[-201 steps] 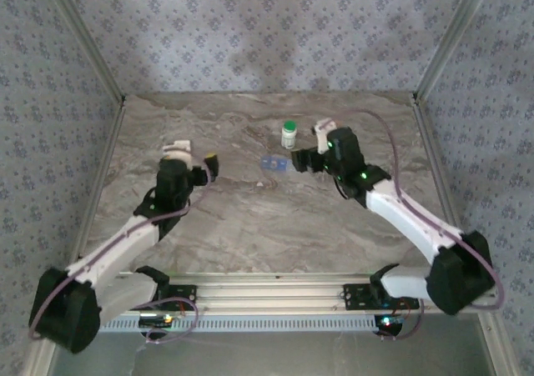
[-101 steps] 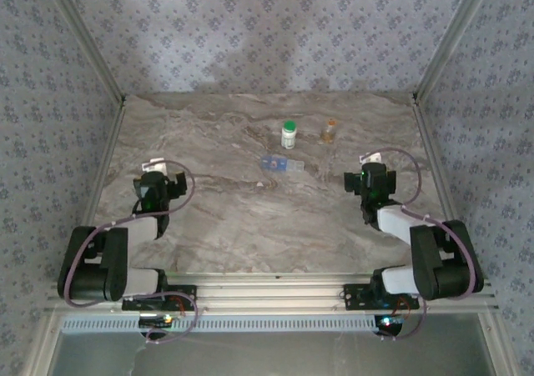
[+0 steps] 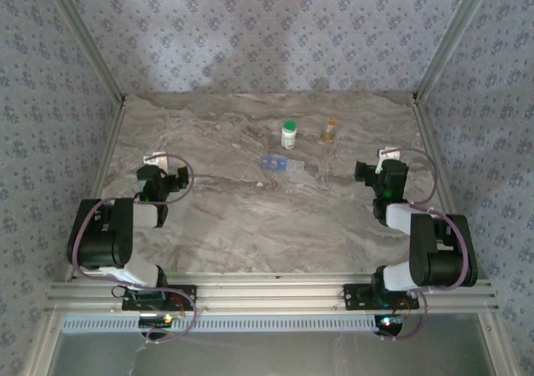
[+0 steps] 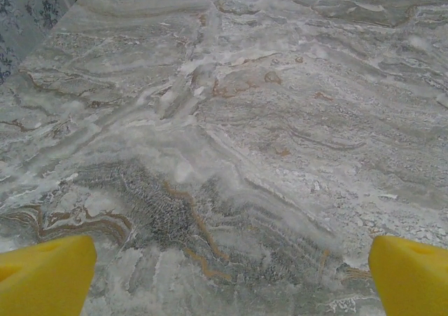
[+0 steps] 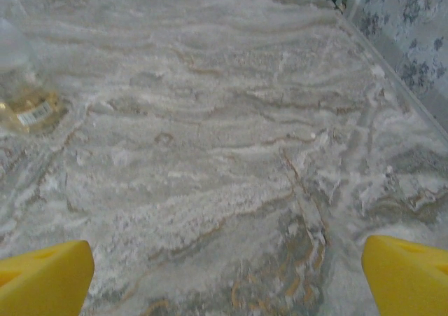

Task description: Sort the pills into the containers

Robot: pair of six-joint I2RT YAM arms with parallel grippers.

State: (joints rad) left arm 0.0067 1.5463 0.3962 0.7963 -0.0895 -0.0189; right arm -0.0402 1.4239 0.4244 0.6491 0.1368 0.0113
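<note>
The containers (image 3: 275, 164) are one small translucent blue pill box lying flat mid-table. Just behind it stand a white bottle with a green cap (image 3: 288, 133) and a small amber bottle (image 3: 329, 130); the amber bottle (image 5: 28, 109) also sits at the left edge of the right wrist view. The pills are hidden from me. My left gripper (image 3: 164, 178) hangs low at the table's left, open, yellow fingertips (image 4: 42, 274) wide apart over bare marble. My right gripper (image 3: 375, 172) is at the right, open, fingertips (image 5: 409, 274) spread with nothing between them.
The marble table (image 3: 250, 218) is ringed by patterned walls and metal posts. Both arms are folded back near their bases at the near edge. The right wall (image 5: 413, 43) runs close beside the right gripper.
Both arms have pulled back from mid-table to folded poses at the sides. The right gripper left the amber bottle, which now stands uncovered. Both grippers stayed open.
</note>
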